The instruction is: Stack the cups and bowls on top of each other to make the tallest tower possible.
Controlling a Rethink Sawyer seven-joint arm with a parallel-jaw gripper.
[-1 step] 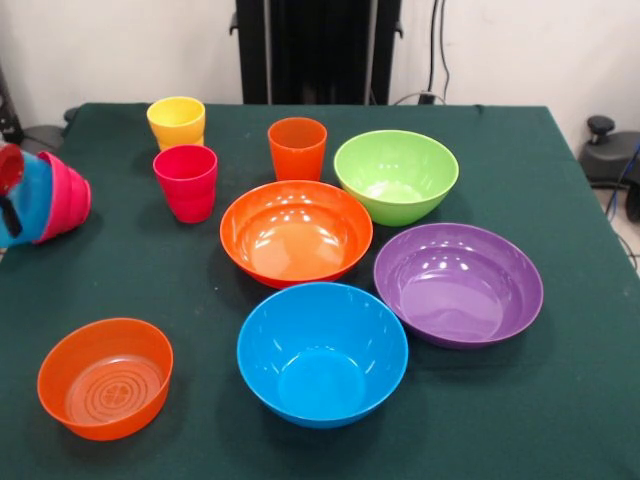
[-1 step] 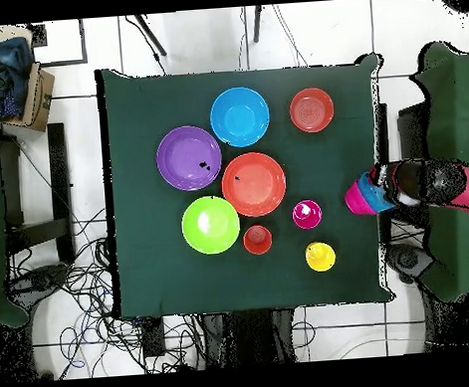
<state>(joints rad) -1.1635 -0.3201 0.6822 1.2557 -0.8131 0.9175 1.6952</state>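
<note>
Tower: a small magenta bowl and a translucent blue bowl are lying nested as a tipped-over pair, the blue one sticking out of the magenta one's mouth. In the front view the pair is sitting at the 9 o'clock edge of the bench, mouths facing off the bench.
Pair's contact with the bench: cannot tell whether it is resting on the cloth or hanging just above it.
Hand: the red and black hand is touching the blue bowl at the picture's 9 o'clock edge. Whether it is apart or clamped on the bowl is not showing, so I cannot tell.
Large orange bowl: standing upright mid-bench. The places below are being told from it, in the front view.
Lime green bowl: sitting at 2 o'clock, just beside it.
Purple bowl: sitting at 4 o'clock, near it.
Blue bowl: sitting at 6 o'clock, just beside it.
Small translucent orange bowl: standing at 8 o'clock, well apart.
Orange cup: standing upright at 12 o'clock, just beside the rim.
Red-pink cup: standing upright at 10 o'clock.
Yellow cup: standing upright just beyond the red-pink cup, at 11 o'clock.
</note>
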